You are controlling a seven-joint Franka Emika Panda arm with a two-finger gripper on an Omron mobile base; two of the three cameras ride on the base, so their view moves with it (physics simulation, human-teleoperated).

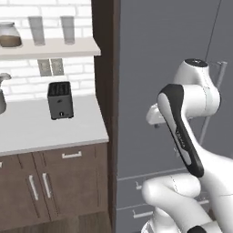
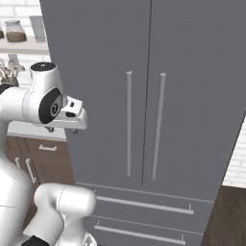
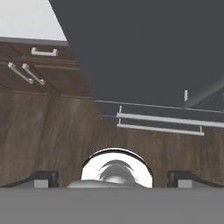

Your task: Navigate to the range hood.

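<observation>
The range hood is out of view. My gripper [image 3: 113, 179] is open, its two dark fingertips [image 3: 41, 178] standing far apart with nothing between them. It points down at the wooden floor [image 3: 43, 131] in front of a tall grey fridge [image 2: 144, 96]. The arm is folded close to the fridge doors.
Left of the fridge runs a pale counter [image 1: 41, 127] with a black toaster [image 1: 60, 100] on it, over brown cabinets [image 1: 54, 177]. A pale wall shelf [image 1: 50, 48] above holds jars and glasses. A dark wood panel [image 1: 105, 68] separates counter and fridge. The fridge drawer handles [image 3: 162, 120] sit low.
</observation>
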